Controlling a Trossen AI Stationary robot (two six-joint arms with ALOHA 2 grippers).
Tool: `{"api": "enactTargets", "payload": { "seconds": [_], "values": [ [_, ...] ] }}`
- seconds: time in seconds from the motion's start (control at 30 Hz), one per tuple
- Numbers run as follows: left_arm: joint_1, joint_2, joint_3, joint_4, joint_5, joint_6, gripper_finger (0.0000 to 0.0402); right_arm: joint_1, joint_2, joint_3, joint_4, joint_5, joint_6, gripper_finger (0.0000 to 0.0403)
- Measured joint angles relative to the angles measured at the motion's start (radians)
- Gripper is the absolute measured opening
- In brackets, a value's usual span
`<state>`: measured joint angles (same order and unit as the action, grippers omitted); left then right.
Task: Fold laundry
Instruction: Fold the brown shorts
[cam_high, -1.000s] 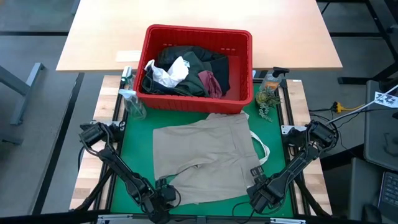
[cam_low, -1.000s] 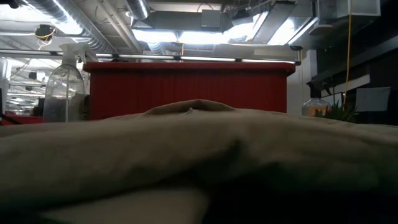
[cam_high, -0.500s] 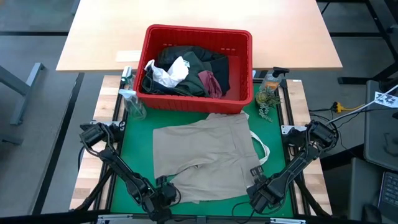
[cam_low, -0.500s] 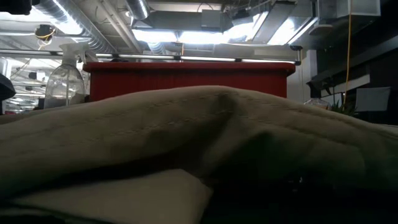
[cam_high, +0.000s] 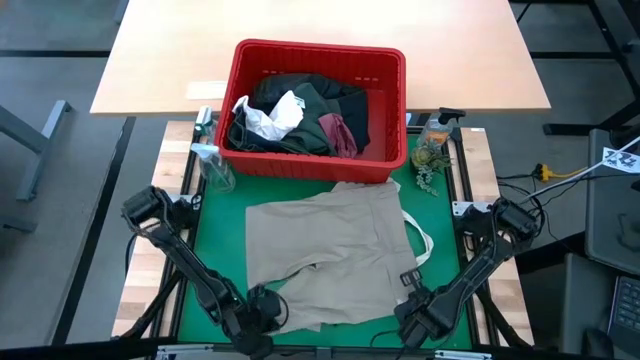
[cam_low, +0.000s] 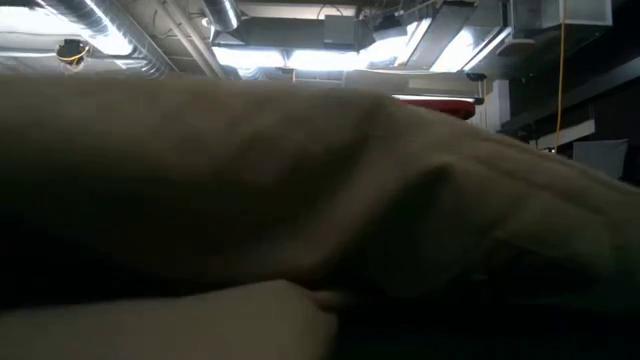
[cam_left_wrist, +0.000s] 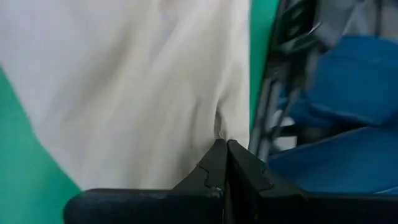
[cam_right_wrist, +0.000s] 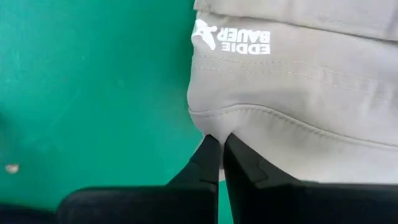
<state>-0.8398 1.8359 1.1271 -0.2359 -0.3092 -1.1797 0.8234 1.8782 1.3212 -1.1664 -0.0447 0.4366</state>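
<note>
We have the tan garment (cam_high: 330, 255) pinched at its near edge, left gripper (cam_left_wrist: 225, 144) and right gripper (cam_right_wrist: 221, 138) both clamped on cloth. Next, we judge, comes lifting that edge together toward the red basket (cam_high: 395, 160).

The high view looks down at an angle on the whole desk (cam_high: 205, 245). The low view sits at desk height, almost buried in the tan garment (cam_low: 300, 200). The 2 wrist views look closely at that garment's hem, sharing it with the high view.

I see a red slatted basket (cam_high: 385, 110) at the far edge of the green mat (cam_high: 218, 240), a clear spray bottle (cam_high: 211, 166) beside it, and a small plant (cam_high: 428, 160) opposite.
</note>
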Motion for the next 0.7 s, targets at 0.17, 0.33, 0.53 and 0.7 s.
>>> {"api": "enactTargets", "payload": {
  "seconds": [0.17, 0.33, 0.53, 0.7],
  "values": [
    [0.0, -0.095, 0.001, -0.002, -0.015, -0.018, 0.0, 0.0, 0.0, 0.117, -0.153, 0.0, -0.004, 0.0004],
    [0.0, -0.182, 0.002, -0.026, -0.075, -0.017, 0.0, -0.002, -0.002, 0.249, -0.271, 0.054, -0.063, 0.0005],
    [0.0, -0.27, 0.002, -0.135, -0.163, -0.023, 0.0, -0.056, -0.092, 0.319, -0.358, 0.205, -0.108, 0.0004],
    [0.011, -0.317, 0.003, -0.24, -0.264, -0.041, 0.0, -0.178, -0.227, 0.278, -0.36, 0.258, -0.104, 0.0005]
  ]
}}
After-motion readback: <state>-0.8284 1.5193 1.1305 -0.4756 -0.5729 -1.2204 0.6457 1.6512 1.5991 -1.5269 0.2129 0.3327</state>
